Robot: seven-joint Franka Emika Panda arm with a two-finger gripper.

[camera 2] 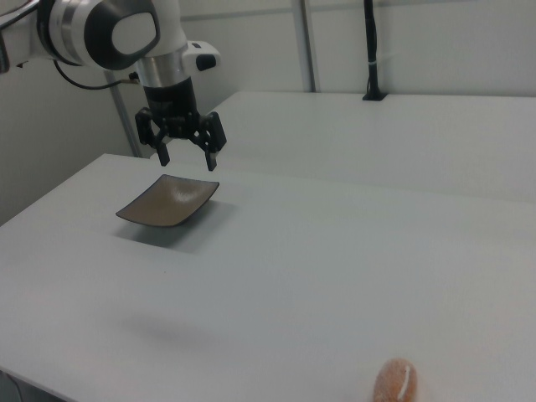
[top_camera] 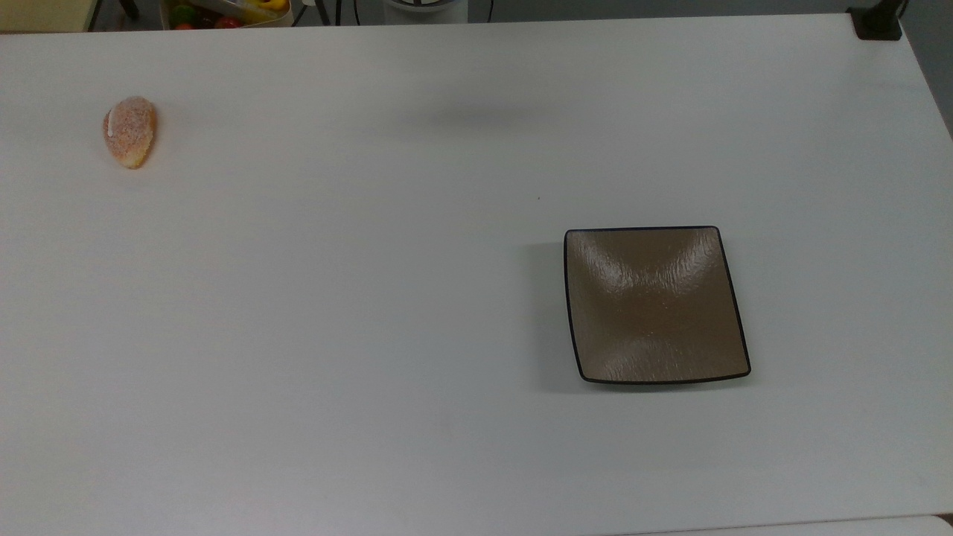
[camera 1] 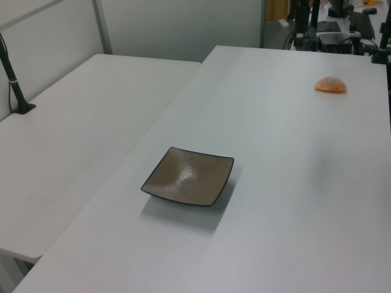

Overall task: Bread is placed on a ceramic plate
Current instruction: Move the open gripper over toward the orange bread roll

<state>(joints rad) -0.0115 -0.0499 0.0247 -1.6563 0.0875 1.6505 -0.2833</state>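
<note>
- High above the white tabletop [camera 2: 276, 276] in the right view, the claw [camera 2: 186, 157] hangs in the air with its two black fingers [camera 2: 211, 156] spread apart, grasping nothing.
- Below the claw and slightly toward the right view's left lies the ceramic plate [camera 2: 167, 202], a square, glossy brown dish with a thin black rim and gently upturned sides; light glints off its textured surface in the top view [top_camera: 655, 305].
- Nothing rests on the plate in the left view [camera 1: 189, 176], where it sits flat on the tabletop [camera 1: 293, 183].
- Far from the claw, at the bottom edge of the right view, sits the bread [camera 2: 396, 381], a small oval roll in orange-pink with a short white stripe along its top.
- Seen in the top view, the bread [top_camera: 129, 131] shows a sugary, speckled crust and lies flat near the top view's upper left corner, well apart from the plate.
- The left view places the bread [camera 1: 330, 85] toward the far right of the tabletop, again well clear of the plate.
- Beyond the tabletop's far edge in the top view, a container of colourful fruit-like items [top_camera: 223, 10] is partly visible.
</note>
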